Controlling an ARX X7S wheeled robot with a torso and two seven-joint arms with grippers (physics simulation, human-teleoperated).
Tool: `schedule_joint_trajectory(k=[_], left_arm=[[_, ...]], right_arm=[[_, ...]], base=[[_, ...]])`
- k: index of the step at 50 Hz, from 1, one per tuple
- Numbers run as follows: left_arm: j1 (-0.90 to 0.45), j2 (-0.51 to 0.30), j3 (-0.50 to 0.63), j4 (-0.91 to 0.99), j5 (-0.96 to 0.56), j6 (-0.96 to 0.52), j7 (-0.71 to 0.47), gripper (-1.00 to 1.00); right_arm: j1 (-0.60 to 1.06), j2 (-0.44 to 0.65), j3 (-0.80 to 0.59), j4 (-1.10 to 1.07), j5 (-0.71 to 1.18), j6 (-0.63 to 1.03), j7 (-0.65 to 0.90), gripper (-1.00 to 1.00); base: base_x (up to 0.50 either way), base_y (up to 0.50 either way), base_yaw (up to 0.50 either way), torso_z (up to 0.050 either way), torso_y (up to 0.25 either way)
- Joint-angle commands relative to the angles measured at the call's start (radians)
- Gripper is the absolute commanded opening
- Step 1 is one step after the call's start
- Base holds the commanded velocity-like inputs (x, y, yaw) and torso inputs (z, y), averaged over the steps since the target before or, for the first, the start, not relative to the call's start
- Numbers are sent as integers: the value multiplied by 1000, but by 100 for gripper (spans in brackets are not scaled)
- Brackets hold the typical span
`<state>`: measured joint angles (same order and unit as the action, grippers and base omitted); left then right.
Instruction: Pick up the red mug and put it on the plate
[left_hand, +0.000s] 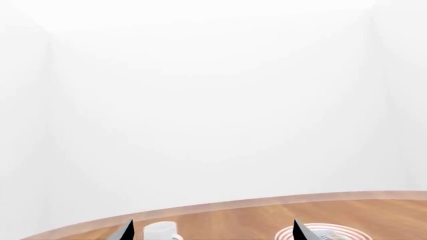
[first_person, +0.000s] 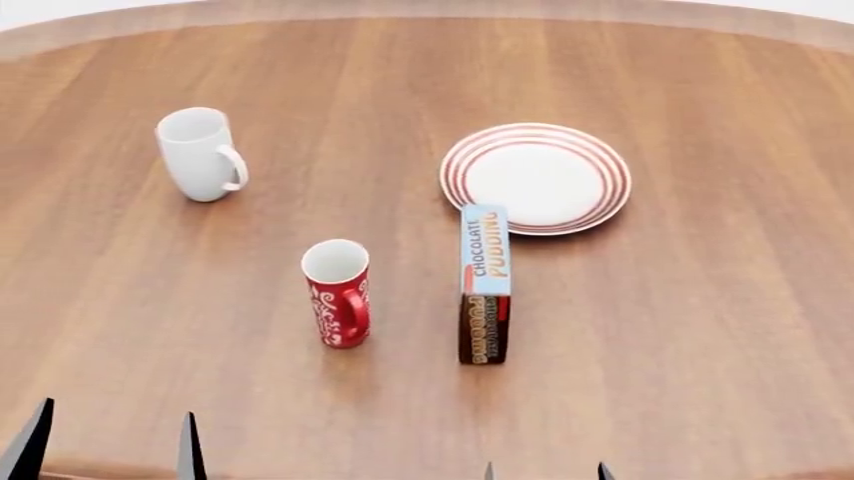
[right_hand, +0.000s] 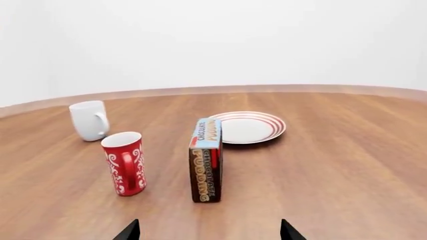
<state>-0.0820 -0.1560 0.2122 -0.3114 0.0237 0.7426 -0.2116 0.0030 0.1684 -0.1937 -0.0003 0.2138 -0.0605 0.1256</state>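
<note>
my left gripper (first_person: 110, 440) fingers apart, empty | my right gripper (right_hand: 208, 231) fingers apart, empty, at near table edge | red mug (first_person: 338, 293) upright just left of chocolate pudding box (first_person: 485, 285); likely rigid, glazed, slick, tall and tippy, so grasp body mid-height | plate (first_person: 535, 178) beyond box, bare | white mug (first_person: 200, 153) far left

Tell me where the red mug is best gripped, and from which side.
Probably across the body of the red mug, coming in level from the robot's side. It stands upright and slim, with its handle turned toward the robot and slightly right. The pudding box stands to its right, apart from it.
</note>
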Motion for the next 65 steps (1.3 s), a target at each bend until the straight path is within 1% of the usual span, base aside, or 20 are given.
schedule_joint_trajectory(k=[1,65], left_arm=[[-1,-6,9,1,-5,-2,-6,100],[-9,-31,49,-5,-18,9,-38,100]], right_arm=[[3,6,-8,0,5,2,6,100],[7,32,-37,2,32,-10,35,100]], base=[[0,172,0,0,0],[0,169,0,0,0]])
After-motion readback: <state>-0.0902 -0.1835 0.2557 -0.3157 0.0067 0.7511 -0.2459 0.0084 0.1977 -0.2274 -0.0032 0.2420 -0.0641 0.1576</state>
